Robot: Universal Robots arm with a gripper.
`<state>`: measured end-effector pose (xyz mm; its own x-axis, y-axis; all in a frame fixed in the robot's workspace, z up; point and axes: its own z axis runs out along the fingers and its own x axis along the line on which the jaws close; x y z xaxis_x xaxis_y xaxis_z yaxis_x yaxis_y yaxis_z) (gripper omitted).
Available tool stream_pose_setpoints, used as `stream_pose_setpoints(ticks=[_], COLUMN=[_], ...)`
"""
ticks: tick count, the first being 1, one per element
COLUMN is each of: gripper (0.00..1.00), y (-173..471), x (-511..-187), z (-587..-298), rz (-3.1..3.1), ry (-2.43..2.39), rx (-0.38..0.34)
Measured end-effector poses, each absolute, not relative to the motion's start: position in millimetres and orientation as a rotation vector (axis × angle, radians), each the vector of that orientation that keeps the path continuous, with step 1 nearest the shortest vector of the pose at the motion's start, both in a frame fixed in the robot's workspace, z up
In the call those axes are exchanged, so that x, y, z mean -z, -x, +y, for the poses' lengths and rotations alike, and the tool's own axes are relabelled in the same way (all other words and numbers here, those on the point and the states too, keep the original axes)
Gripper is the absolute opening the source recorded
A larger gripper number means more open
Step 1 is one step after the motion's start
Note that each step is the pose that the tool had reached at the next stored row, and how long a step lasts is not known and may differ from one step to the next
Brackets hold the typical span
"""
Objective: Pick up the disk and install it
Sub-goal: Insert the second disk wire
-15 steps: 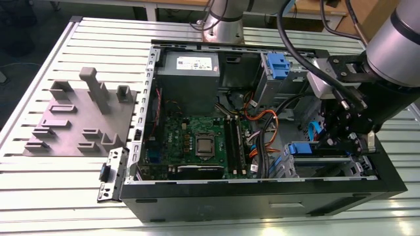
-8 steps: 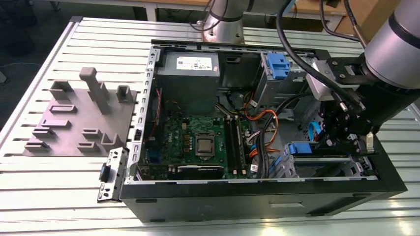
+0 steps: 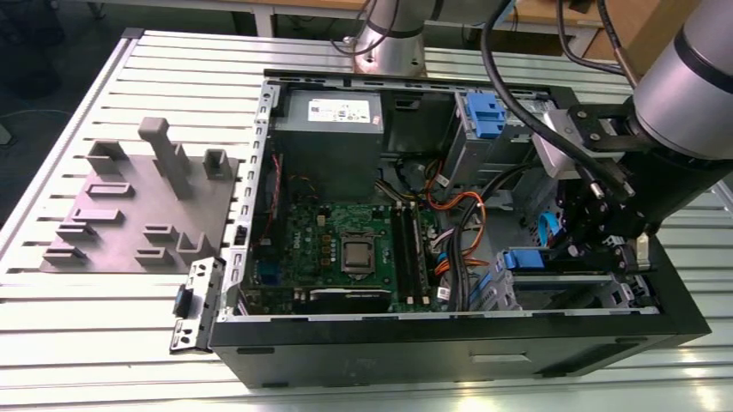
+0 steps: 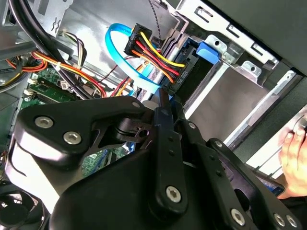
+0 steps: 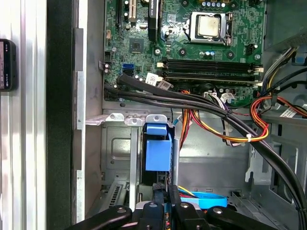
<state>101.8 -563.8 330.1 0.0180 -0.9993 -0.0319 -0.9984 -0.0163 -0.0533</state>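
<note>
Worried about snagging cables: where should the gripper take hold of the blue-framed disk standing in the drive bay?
Grip the disk by its blue carrier's exposed end, coming straight in through the open side of the case. It stands on edge between the metal bay walls, so its faces are shut in, and the cables lie beside it.

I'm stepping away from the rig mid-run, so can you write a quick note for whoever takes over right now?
Gripper: down inside the open computer case, shut on the disk, with blue plastic beyond its fingertips in both wrist views.
Disk: standing on edge in the metal drive bay, just below the cable bundle.
Done: the disk is picked up and in the bay.
Left: it is not yet released, and the pictures do not show whether it is fully seated.
Caution: a person's hand is at the case edge in the second wrist view.
</note>
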Motion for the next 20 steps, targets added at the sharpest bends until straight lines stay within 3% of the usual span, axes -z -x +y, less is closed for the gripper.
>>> stream_pose_setpoints(ticks=[6,7,20], gripper=[0.17,0.23,0.23], y=[-101.8,-101.8,-101.8], x=[-329.8,-330.1,-353.4], z=[-563.8,-563.8,-563.8], rz=[2.16,2.16,2.16], ry=[2.197,2.197,2.198], rx=[0.022,0.022,0.019])
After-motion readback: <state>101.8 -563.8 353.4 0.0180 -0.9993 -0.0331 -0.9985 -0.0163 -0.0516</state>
